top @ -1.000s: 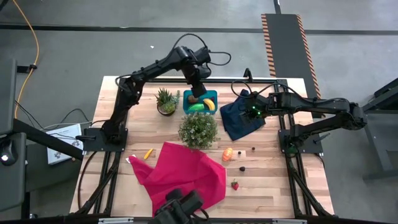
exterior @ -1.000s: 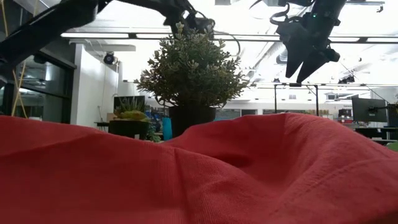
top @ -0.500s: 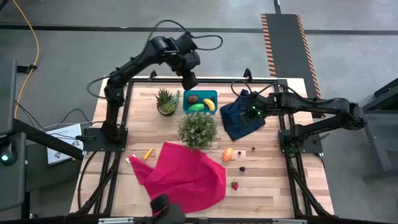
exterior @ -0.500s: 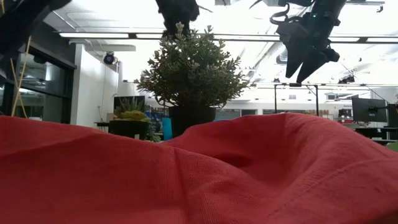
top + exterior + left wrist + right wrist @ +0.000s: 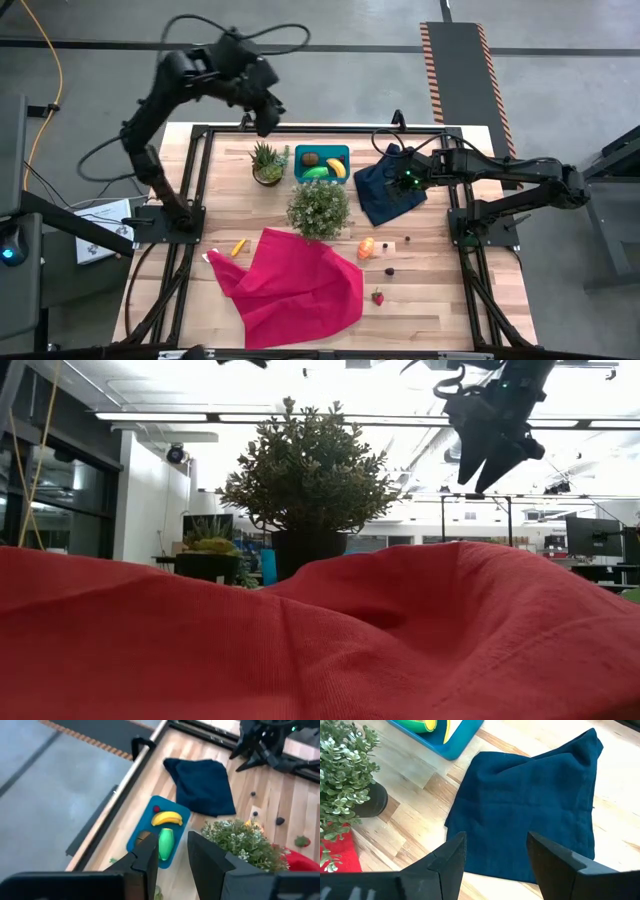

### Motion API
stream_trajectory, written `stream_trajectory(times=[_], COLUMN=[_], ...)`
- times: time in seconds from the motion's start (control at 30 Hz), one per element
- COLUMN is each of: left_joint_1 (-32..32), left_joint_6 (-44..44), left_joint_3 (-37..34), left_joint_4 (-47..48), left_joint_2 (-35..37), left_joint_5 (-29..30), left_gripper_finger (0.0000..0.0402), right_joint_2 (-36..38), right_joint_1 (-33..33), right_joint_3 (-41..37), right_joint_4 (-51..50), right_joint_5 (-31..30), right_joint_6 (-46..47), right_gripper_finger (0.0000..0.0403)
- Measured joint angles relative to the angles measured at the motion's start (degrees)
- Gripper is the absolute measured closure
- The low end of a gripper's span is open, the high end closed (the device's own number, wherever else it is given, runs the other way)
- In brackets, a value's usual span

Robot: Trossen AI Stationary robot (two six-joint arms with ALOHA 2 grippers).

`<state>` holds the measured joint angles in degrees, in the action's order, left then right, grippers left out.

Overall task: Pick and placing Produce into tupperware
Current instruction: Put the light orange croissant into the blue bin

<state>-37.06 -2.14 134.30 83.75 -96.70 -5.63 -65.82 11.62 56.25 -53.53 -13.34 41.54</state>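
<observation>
Currently the tub (image 5: 322, 164) sits at the desk's (image 5: 440, 300) 12 o'clock edge, between the spiky plant (image 5: 267, 162) and the navy cloth (image 5: 392, 190). It holds a banana (image 5: 338, 168), a green piece (image 5: 317, 172) and a brown oval (image 5: 311, 158).

Loose produce: orange pieces (image 5: 367, 247), dark bits (image 5: 389, 270) and a strawberry (image 5: 378, 297) lie at 4 to 5 o'clock of the bushy plant (image 5: 319, 208); a small orange-yellow piece (image 5: 238, 246) lies at its 8 o'clock, beside the red cloth (image 5: 295, 282).

The right gripper (image 5: 405, 180) hovers over the navy cloth, fingers (image 5: 451, 856) apart and empty. The main cluster lies at its 6 o'clock, so I'd judge that arm nearer.

The left gripper (image 5: 169, 854) is raised off the desk's far edge, at 10 o'clock of the tub, its fingers (image 5: 146, 856) narrowly apart and empty.
</observation>
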Motion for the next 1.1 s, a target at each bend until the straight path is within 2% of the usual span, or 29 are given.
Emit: stream_trajectory(times=[0.2, 0.33, 0.43, 0.73, 0.9, 1.1], left_joint_1=[0.83, 3.04, 5.74, 14.25, 16.22, 16.09], left_joint_6=[1.31, 2.80, 4.40, 10.77, 17.30, 23.10], left_joint_3=[-1.11, -7.05, -15.46, -48.20, -61.69, -73.35], left_joint_4=[0.89, -0.83, -4.93, -23.71, -25.23, -26.16], left_joint_2=[6.45, 12.17, 17.62, 37.06, 45.49, 52.61], left_joint_5=[1.17, 3.71, 5.56, 7.01, 8.28, 8.29], left_gripper_finger=[0.0326, 0.0336, 0.0343, 0.0360, 0.0362, 0.0362], right_joint_2=[0.00, 0.00, 0.00, 0.00, 0.00, 0.00], right_joint_1=[0.00, 0.00, 0.00, -0.02, -0.02, -0.02], right_joint_3=[0.00, 0.00, 0.00, 0.00, 0.00, 0.00], right_joint_4=[1.22, 1.51, 1.52, 1.52, 1.52, 1.52], right_joint_5=[0.00, 0.01, 0.02, 0.02, 0.02, 0.02], right_joint_6=[0.08, 0.51, 0.64, 1.99, 2.16, 2.16], right_gripper_finger=[0.0204, 0.0204, 0.0204, 0.0204, 0.0204, 0.0204])
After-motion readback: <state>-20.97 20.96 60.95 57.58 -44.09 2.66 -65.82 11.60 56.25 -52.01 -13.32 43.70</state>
